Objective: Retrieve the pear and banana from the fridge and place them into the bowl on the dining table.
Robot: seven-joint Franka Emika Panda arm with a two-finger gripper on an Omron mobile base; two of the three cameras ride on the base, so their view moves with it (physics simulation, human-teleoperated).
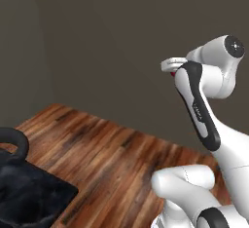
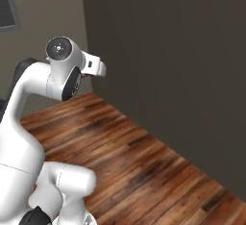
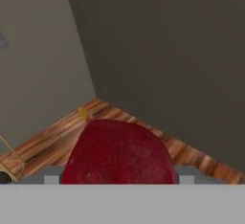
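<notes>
Step in hand, as judged: carrying fruit to the bowl.

Hand point(image 3: 119, 179): raised high at the end of the white arm, above the brown plank wooden floor point(image 1: 112, 159) and near the dark grey wall point(image 2: 168, 51). Its jaws stand fairly wide, closed on the dark red, dome-shaped, speckled pear point(image 3: 119, 151). The pear sits between the fingers.

A black veined slab corner point(image 1: 34, 193) lies low to the left in the left base view, probably the dining bench.

Recommendation: keep the grip steady and the hand level during transport. Bring the fruit over the bowl before lowering, and release low to avoid bounce.

Orientation: the pear's broad rounded flank faces the hand camera. Stalk end is not discernible, so the long axis and heading cannot be determined.
</notes>
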